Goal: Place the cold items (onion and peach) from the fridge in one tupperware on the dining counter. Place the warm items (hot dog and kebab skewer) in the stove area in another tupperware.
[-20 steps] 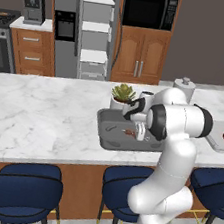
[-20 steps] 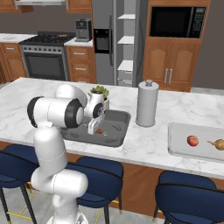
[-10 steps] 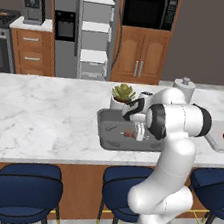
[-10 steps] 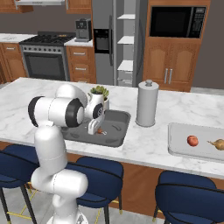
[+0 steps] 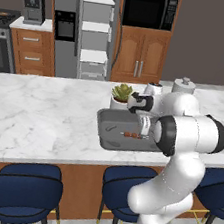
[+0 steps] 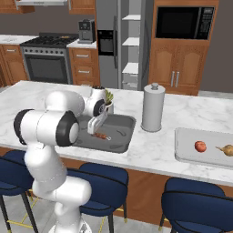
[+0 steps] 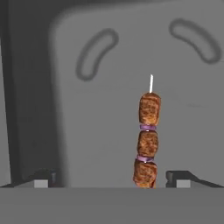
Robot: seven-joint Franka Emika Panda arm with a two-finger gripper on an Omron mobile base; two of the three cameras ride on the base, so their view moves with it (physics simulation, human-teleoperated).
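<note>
Gripper (image 7: pixel 112 179) hovering over grey tub (image 5: pixel 111 136) on counter (image 5: pixel 38 114), jaws standing wide apart, holding nothing. Kebab skewer (image 7: pixel 148 142) lying flat on tub floor between fingertips (image 7: pixel 43 178), touching neither.

Both base views look forward over the counter (image 5: pixel 43 114) from behind; hand view looks down close into the tupperware (image 7: pixel 109 57).
</note>
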